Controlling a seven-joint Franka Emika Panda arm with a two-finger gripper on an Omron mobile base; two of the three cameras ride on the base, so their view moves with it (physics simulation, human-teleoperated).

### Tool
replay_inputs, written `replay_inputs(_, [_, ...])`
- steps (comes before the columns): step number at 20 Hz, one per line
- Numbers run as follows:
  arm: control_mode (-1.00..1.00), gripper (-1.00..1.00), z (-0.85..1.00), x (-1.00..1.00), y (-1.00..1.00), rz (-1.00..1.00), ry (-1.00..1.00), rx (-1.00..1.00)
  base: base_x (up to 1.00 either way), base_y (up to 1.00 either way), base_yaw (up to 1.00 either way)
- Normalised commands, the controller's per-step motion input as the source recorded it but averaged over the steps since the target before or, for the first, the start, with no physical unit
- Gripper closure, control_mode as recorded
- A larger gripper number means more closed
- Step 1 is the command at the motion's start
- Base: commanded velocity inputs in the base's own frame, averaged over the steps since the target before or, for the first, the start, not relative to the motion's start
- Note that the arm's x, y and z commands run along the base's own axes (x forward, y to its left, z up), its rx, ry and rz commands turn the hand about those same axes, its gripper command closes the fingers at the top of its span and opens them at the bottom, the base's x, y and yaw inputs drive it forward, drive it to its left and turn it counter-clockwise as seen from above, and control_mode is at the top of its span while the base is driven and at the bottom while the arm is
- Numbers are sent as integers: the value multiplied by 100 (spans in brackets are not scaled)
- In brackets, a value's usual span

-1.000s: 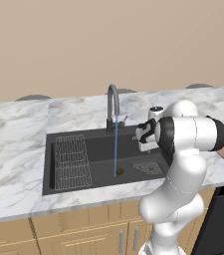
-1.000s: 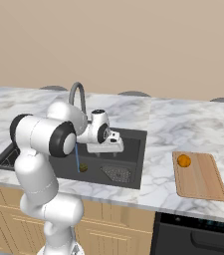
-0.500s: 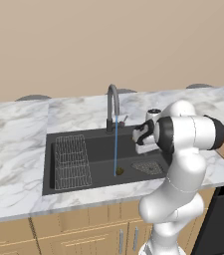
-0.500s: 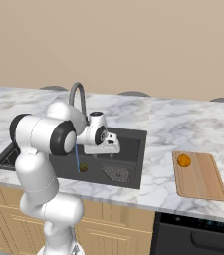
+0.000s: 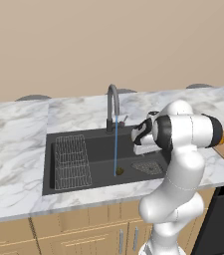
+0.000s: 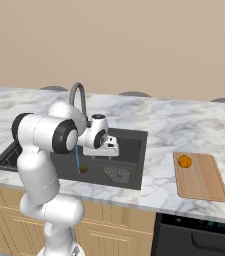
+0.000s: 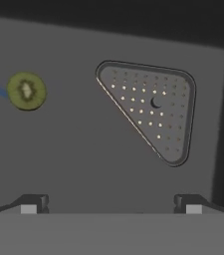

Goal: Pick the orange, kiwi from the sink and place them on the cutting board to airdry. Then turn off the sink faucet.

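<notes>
The jaws [image 7: 111, 204] stand fully open and empty above the sink [image 5: 98, 149] floor, near the drain plate [image 7: 151, 112]. The kiwi [image 7: 27, 91] lies beside them under the running faucet [image 5: 112, 107]. The orange [image 6: 184, 161] already rests on the board [image 6: 204, 180]; kiwi and faucet remain

Orange [image 6: 184, 161] sits on board [image 6: 209, 180], near its back left corner. Kiwi [image 7: 27, 91], cut face showing, lies on sink [image 5: 98, 152] floor under the faucet [image 5: 113, 107] stream, water running.
</notes>
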Motion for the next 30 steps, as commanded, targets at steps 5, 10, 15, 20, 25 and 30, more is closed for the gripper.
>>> replay_inputs(5, [-100, -100, -15, 9, 21, 0, 0, 1, 0, 0, 0])
replay_inputs(10, [-100, -100, -9, 9, 24, 0, 0, 0, 0, 0, 0])
replay_inputs(15, [-100, -100, -5, 6, 22, 0, 0, 0, 0, 0, 0])
replay_inputs(20, [-100, -100, -6, 6, 16, 0, 0, 1, 0, 0, 0])
replay_inputs(25, [-100, -100, -9, 6, 6, 0, 0, 3, 0, 0, 0])
replay_inputs(30, [-100, -100, -17, 6, 1, 1, 0, 2, 0, 0, 0])
